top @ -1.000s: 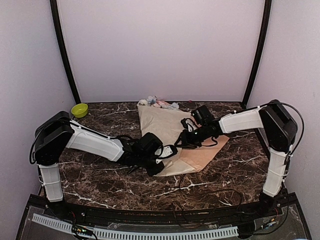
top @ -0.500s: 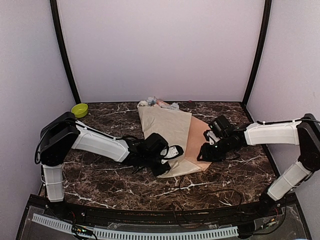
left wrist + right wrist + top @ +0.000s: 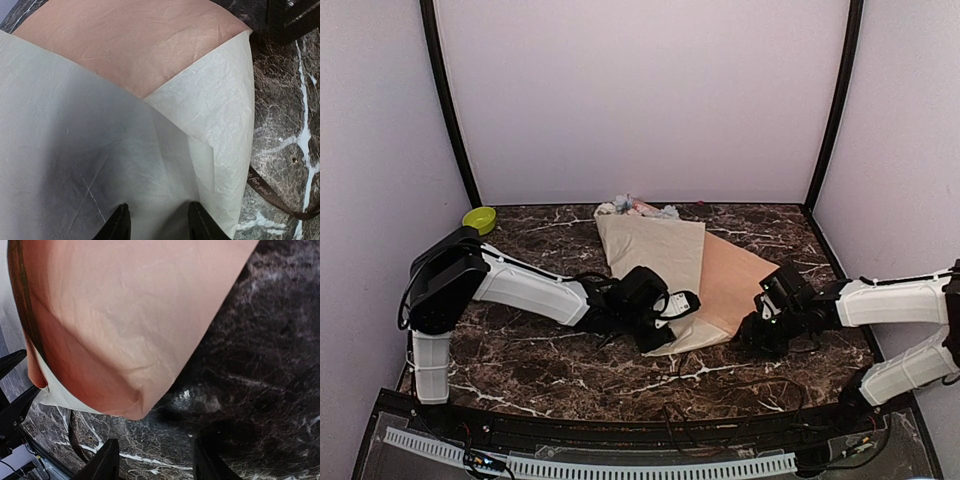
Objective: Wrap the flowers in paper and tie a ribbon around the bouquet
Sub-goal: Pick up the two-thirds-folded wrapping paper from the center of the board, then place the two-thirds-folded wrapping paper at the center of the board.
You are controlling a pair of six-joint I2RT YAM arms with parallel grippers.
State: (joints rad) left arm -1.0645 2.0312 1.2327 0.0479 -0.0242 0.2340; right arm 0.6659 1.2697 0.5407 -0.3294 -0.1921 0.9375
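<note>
— Beige paper (image 3: pixel 655 255) lies folded on the marble table (image 3: pixel 520 350), with flowers (image 3: pixel 635 208) poking out the far end.
— And the grippers?
— The left gripper (image 3: pixel 159 222) is parted over the paper's near corner, with the brown ribbon (image 3: pixel 272 195) just beside it. The right gripper (image 3: pixel 156 460) is parted over bare marble by the peach flap.

Blocked mid-table by the paper (image 3: pixel 655 250), with the flowers (image 3: pixel 635 208) at its far end by the back wall (image 3: pixel 640 100). Lies open along the near edge and left side of the marble table (image 3: pixel 520 350), bar a green bowl (image 3: pixel 479 219) at back left. Crowded at the paper's near corner: left gripper (image 3: pixel 159 225) over it, right gripper (image 3: pixel 155 465) just beside, ribbon (image 3: pixel 272 197) on the marble.
</note>
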